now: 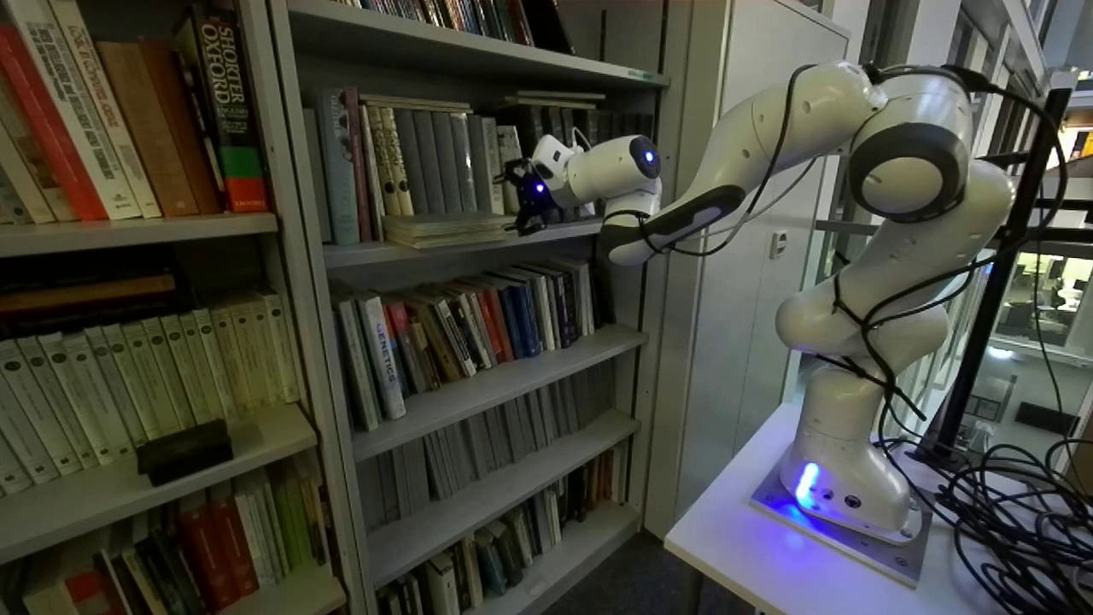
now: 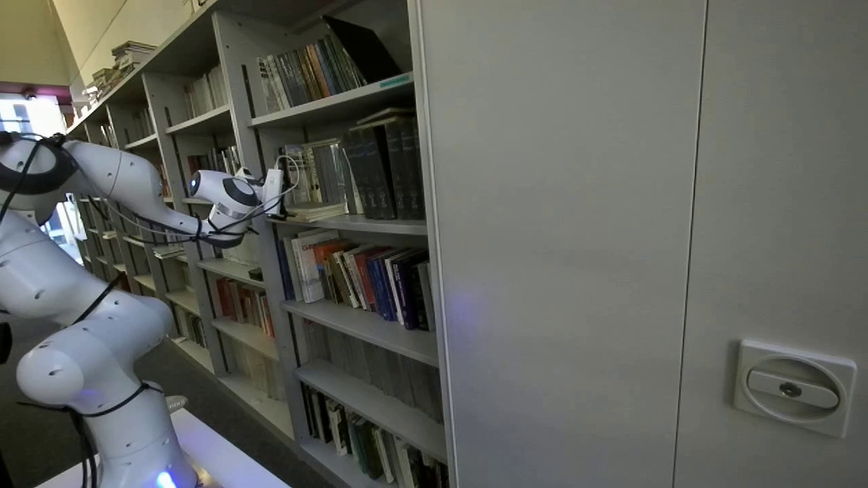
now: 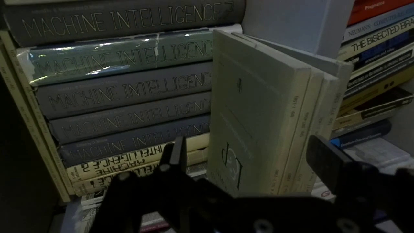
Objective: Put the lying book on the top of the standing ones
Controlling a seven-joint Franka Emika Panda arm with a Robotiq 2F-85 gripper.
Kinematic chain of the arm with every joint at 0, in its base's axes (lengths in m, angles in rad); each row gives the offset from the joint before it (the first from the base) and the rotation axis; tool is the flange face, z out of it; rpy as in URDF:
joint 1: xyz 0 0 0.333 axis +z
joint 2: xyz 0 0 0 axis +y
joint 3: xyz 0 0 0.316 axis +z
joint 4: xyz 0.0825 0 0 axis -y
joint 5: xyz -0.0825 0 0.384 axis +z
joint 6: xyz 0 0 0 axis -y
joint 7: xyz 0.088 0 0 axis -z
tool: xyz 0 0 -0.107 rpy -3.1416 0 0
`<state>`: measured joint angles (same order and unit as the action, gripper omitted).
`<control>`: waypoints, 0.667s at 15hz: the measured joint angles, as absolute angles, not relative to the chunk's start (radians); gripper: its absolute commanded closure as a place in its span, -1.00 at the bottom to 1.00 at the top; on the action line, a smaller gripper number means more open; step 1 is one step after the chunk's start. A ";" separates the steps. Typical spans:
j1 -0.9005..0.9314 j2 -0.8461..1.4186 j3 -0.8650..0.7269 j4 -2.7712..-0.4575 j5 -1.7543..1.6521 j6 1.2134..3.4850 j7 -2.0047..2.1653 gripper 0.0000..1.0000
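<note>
Several pale thin books lie in a stack (image 1: 448, 231) on a shelf; this stack also shows in an exterior view (image 2: 315, 211) and the wrist view (image 3: 252, 106). Behind it stands a row of upright books (image 1: 435, 158) with grey, white and dark spines, also in the wrist view (image 3: 126, 77), which is turned sideways. My gripper (image 1: 510, 203) is at the stack's near end. In the wrist view the gripper (image 3: 249, 155) is open, its fingers wide apart with the stack appearing between them. I see no contact; the depth of the fingers around the stack is unclear.
A few pale books (image 1: 416, 104) lie flat on top of the standing row. Dark thick volumes (image 2: 386, 169) stand farther along that shelf. The shelf above (image 1: 478, 55) overhangs the row. Colourful spines (image 1: 504, 316) fill the shelf below. A shelf upright (image 1: 299, 256) borders the bay.
</note>
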<state>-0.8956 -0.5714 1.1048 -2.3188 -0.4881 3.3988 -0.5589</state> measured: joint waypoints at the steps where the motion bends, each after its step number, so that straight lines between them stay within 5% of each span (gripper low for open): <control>1: -0.904 -0.571 1.111 -2.315 -0.488 3.399 -0.558 -1.00; 10: -0.947 -0.567 1.137 -2.286 -0.488 3.399 -0.554 -1.00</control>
